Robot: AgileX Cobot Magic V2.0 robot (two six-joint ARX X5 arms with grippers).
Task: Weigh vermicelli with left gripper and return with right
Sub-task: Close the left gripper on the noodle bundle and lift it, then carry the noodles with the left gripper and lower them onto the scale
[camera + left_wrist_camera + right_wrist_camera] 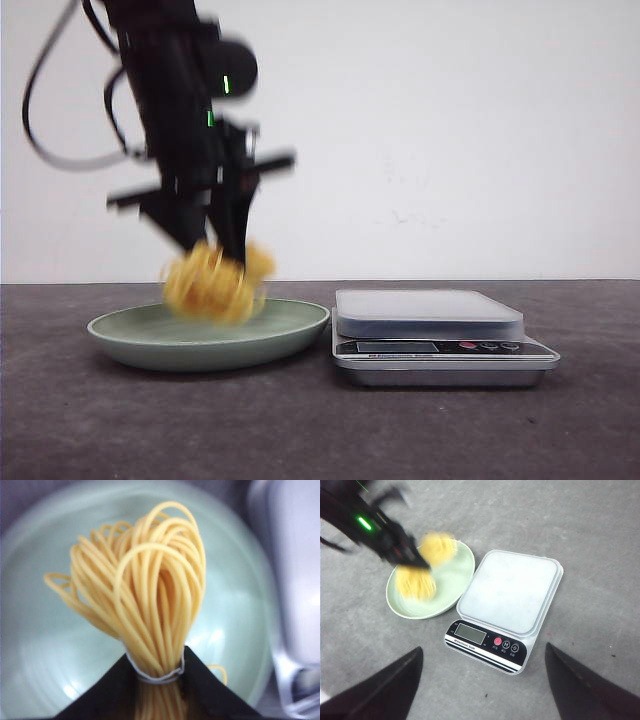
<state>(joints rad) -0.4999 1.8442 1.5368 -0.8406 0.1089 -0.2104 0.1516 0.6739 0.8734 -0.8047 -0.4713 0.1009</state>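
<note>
Left gripper (215, 250) is clenched on the vermicelli (213, 283) at its tied middle, bundle hanging just below over the plate (290, 335), apparently for carrying to the scale (430, 312) beside it; right gripper (480, 680) spread wide, empty

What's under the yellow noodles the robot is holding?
Under the vermicelli, gripped by the left gripper, is the pale green plate. It looks bare, though the noodles cover its middle.

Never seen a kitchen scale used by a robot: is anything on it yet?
No, it's empty. The scale has a bare platform; the vermicelli is in the left gripper, over the plate.
</note>
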